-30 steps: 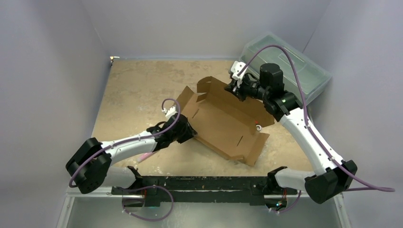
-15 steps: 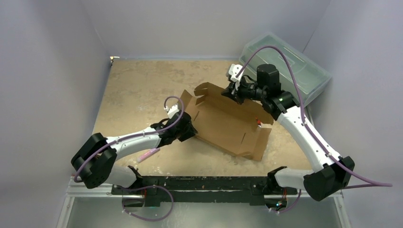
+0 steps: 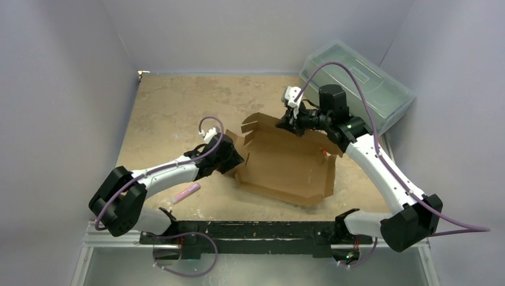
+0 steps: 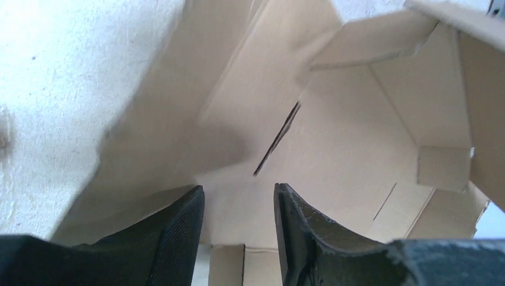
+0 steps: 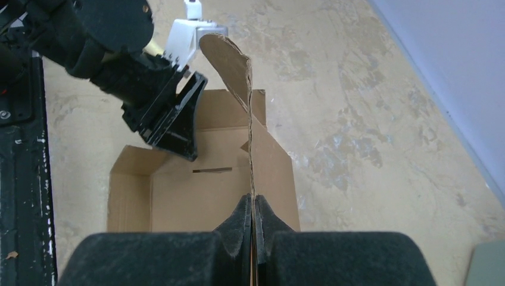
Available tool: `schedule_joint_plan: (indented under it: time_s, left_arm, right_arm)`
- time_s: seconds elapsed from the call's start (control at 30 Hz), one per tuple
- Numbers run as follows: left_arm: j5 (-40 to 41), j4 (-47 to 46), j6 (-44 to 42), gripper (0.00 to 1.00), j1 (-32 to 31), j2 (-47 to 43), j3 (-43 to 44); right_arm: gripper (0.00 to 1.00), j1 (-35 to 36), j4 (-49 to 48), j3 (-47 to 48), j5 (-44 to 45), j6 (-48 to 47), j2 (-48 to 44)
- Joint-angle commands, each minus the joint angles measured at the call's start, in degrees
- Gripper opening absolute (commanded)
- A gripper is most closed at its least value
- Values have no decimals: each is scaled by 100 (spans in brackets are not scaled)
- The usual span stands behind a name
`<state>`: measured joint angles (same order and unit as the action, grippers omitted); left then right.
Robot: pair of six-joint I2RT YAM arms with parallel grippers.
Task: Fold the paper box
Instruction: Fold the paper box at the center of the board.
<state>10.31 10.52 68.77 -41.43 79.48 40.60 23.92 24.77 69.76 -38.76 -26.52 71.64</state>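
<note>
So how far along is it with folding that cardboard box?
Roughly midway. Done: the paper box stands up as a shallow tray. In hand: the right claw pinches one tall wall upright; the left claw, jaws apart, sits at the box's left end. Left: the flaps look loose, the slots are empty, and the top is open.

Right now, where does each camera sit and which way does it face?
Top: above and behind the arms, looking down on the table, box and bin; both arms show.
Left wrist: on the left arm, looking into the box; the open left claw shows.
Right wrist: on the right arm, looking along a flap that the right claw pinches.
Shared: top and right wrist both show the left claw.
</note>
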Motion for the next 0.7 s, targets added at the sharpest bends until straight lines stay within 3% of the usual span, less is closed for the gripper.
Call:
schedule_joint_plan:
  time_s: [0.0, 0.17, 0.3, 0.4, 0.47, 0.57, 0.67]
  left_arm:
    - [-350, -264, -54, 46, 272, -239, -60]
    - [-434, -41, -349, 46, 394, -532, -38]
    - [-627, 229, -1683, 48, 503, -958, 185]
    - [-793, 370, -2847, 65, 561, -1463, 167]
    - [-691, 306, -3190, 78, 587, -1838, 2]
    - [-222, 207, -3577, 88, 654, -2093, -256]
    - [70, -138, -3693, 91, 790, -2036, -499]
  right_arm:
    - [0, -16, -230, -98, -215, 84, -44]
    - [0, -10, -367, -155, 359, 43, -107]
    - [0, -13, -527, -189, 696, 34, -229]
    - [0, -13, -576, -209, 698, 63, -316]
    - [0, -32, -587, -235, 728, 41, -372]
    - [0, -60, -516, -199, 703, -39, -404]
    - [0, -104, -462, -198, 546, -109, -453]
